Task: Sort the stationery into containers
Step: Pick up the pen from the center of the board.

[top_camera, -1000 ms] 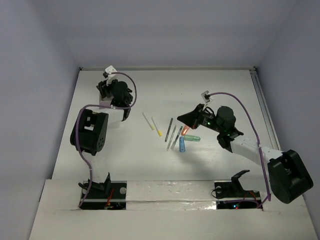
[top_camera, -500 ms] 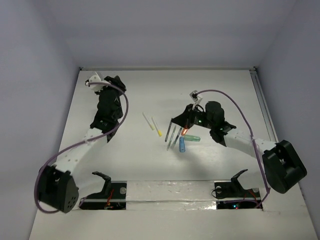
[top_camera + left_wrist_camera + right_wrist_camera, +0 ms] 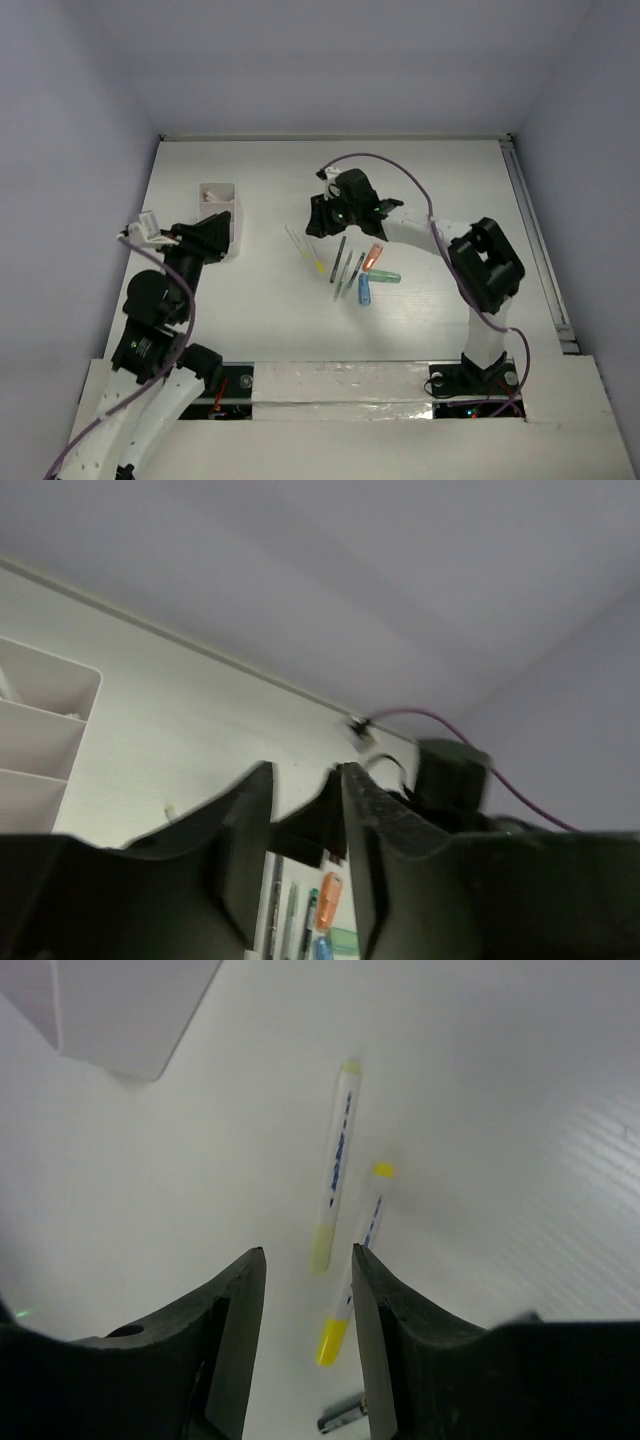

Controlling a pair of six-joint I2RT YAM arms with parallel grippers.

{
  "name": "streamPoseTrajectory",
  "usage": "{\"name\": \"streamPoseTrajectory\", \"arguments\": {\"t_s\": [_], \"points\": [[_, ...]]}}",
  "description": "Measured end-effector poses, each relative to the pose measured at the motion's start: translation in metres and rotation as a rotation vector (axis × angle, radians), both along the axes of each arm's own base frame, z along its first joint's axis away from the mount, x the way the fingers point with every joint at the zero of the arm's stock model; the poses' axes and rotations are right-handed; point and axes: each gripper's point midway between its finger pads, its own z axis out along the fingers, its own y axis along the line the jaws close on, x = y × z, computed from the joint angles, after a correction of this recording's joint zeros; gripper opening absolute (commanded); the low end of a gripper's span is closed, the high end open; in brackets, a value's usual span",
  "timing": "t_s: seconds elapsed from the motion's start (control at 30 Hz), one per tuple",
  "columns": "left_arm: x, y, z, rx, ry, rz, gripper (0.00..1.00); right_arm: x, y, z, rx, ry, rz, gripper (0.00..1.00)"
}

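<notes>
- The right gripper (image 3: 307,1270) is being held just above the white sticks, its jaws parted and nothing between them; picking up one stick is being judged the step in hand.
- The pale-tipped stick (image 3: 335,1160) and the yellow-tipped stick (image 3: 357,1250) are lying just beside each other. The jaws are therefore best centred across one shaft only, so that the neighbour is not being dragged along.
- Being thin and flat on the table (image 3: 450,180), a stick is being judged likely to roll or slip. A low, square closing at mid-length is advised.
- The organizer box (image 3: 222,218) is lying at the left, well apart from the sticks, so a carry across is being called for.
- The left gripper (image 3: 303,780) is being held released and empty near that box.
- Being counted: two white sticks.
- At least two dark pens (image 3: 341,258); whether there is a third cannot be told.
- One orange marker (image 3: 373,257), one mint-green marker (image 3: 384,276) and one blue marker (image 3: 365,290).
- One box, three compartments being shown in the left wrist view.
</notes>
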Motion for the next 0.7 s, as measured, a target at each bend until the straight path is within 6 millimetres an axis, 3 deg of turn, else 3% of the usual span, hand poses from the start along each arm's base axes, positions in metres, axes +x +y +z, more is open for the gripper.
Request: {"name": "streamPoseTrajectory", "arguments": {"t_s": [0.13,0.23,0.43,0.6,0.7], "points": [[-0.038,0.015,0.014,0.0,-0.038,-0.015,0.41,0.028,0.026,-0.009,-0.099,-0.009,0.026,0.49],[-0.051,0.015,0.02,0.016,-0.029,-0.044,0.42,0.042,0.041,-0.018,-0.175,-0.011,0.04,0.49],[-0.046,0.004,-0.009,0.112,0.084,-0.099,0.43,0.052,0.064,-0.04,-0.307,-0.004,0.059,0.49],[-0.035,-0.01,-0.033,0.165,0.164,-0.148,0.43,0.049,0.072,-0.063,-0.387,0.02,0.074,0.49],[-0.035,-0.009,-0.038,0.178,0.168,-0.143,0.43,0.05,0.074,-0.073,-0.422,0.02,0.073,0.47]]}}
